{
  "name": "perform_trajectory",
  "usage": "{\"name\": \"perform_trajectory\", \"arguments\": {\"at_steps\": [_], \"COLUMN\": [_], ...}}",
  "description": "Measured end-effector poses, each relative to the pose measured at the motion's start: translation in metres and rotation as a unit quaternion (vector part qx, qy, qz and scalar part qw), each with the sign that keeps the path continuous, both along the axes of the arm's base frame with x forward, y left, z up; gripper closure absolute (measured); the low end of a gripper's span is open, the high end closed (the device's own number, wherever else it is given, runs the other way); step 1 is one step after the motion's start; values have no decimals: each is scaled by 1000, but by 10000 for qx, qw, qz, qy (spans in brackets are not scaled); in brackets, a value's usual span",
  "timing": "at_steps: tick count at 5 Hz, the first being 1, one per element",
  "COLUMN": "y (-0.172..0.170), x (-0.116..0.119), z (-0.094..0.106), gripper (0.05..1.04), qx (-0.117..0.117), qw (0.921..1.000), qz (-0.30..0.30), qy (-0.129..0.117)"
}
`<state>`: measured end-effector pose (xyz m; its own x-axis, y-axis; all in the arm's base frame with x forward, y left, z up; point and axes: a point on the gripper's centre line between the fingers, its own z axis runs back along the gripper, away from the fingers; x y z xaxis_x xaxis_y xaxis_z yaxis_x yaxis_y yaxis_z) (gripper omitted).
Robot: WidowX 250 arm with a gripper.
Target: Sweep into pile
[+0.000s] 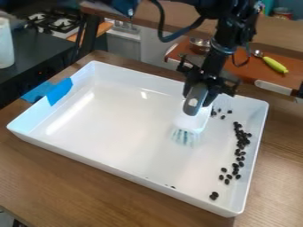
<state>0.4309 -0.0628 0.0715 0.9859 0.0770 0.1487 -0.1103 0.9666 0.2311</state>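
The gripper (204,91) hangs over the right rear part of the white tray (124,173), holding the grey handle of a white brush (192,122). The brush's pale bristles point down toward the tray floor, left of the beans. Dark beans (241,141) lie in a loose band along the tray's right side. A few more beans (222,117) are just right of the brush head near the back, partly behind it. Two touching beans (213,195) rest near the front right corner, and small dark bits (172,187) lie by the front wall.
Blue tape (58,91) covers part of the tray's left rim. The tray stands on a brown wooden table (77,186). Behind are a metal bowl (200,45) and a yellow-green utensil (275,64) on an orange-brown surface. A toy stove (53,21) is at the upper left.
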Motion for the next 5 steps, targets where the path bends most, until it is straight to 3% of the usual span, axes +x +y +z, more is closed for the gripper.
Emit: {"name": "perform_trajectory", "arguments": {"at_steps": [3,5], "y": [-18,-53], "x": [-7,-15], "z": [-1,2], "gripper": [595,595], "qx": [-184,-185], "qw": [9974,9943], "qz": [-691,-1042], "qy": [1,139]}}
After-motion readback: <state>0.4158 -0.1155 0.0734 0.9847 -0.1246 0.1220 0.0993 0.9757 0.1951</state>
